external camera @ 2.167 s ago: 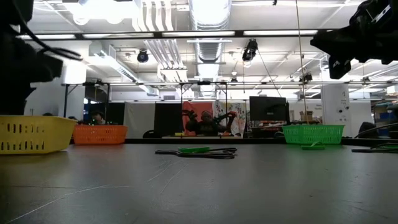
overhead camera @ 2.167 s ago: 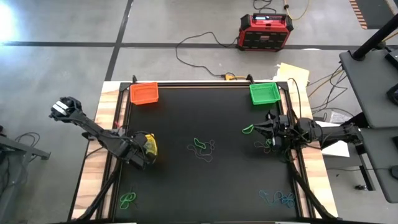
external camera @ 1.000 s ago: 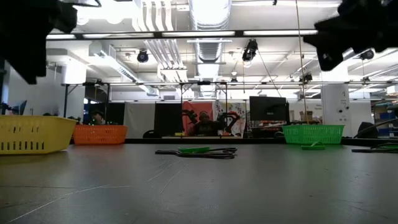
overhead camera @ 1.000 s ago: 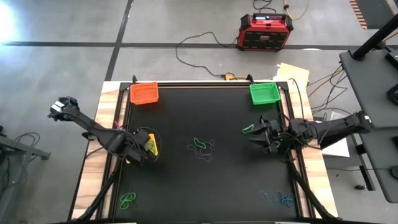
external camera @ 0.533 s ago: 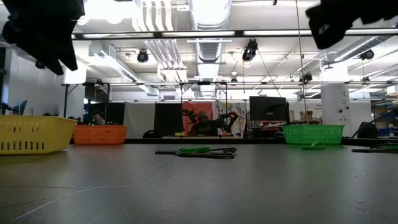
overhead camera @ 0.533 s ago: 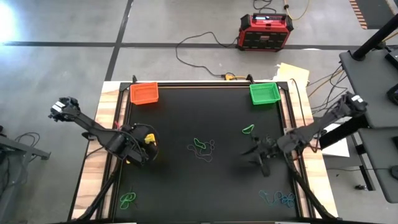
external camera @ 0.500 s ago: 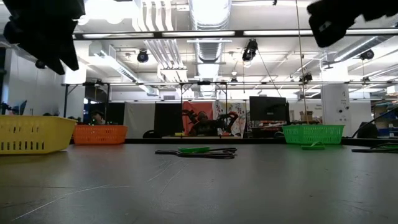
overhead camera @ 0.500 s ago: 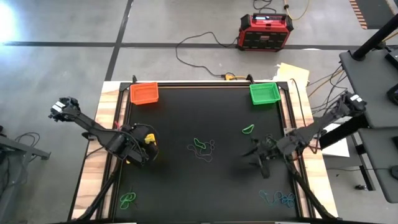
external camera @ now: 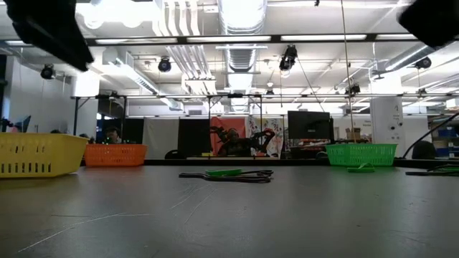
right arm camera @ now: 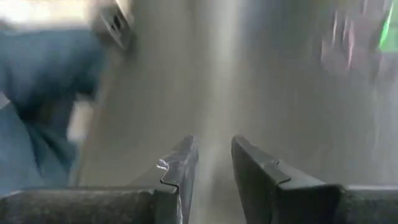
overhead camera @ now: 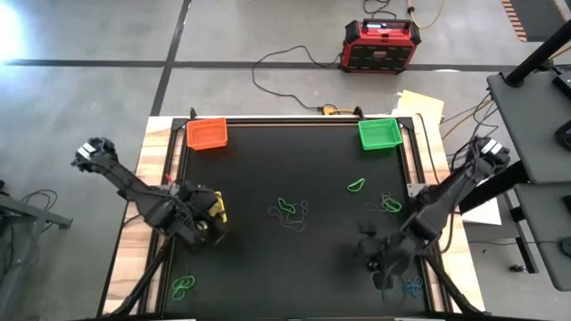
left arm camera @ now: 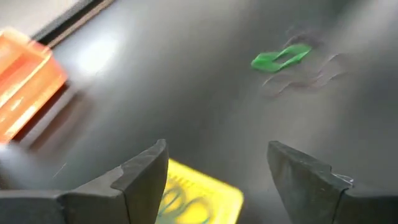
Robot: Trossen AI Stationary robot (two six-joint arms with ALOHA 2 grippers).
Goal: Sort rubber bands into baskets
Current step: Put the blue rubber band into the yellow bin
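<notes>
Bright ceiling lights (external camera: 244, 14) in the low view, glare top-left overhead, heavy motion blur in both wrist views.

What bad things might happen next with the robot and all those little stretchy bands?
The right hand hangs near the blue bands, which lie tangled, so it might lift several together. The left hand is open over the yellow basket and could knock it.

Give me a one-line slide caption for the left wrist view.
Open left gripper above the yellow basket, orange basket and green rubber band beyond.
</notes>
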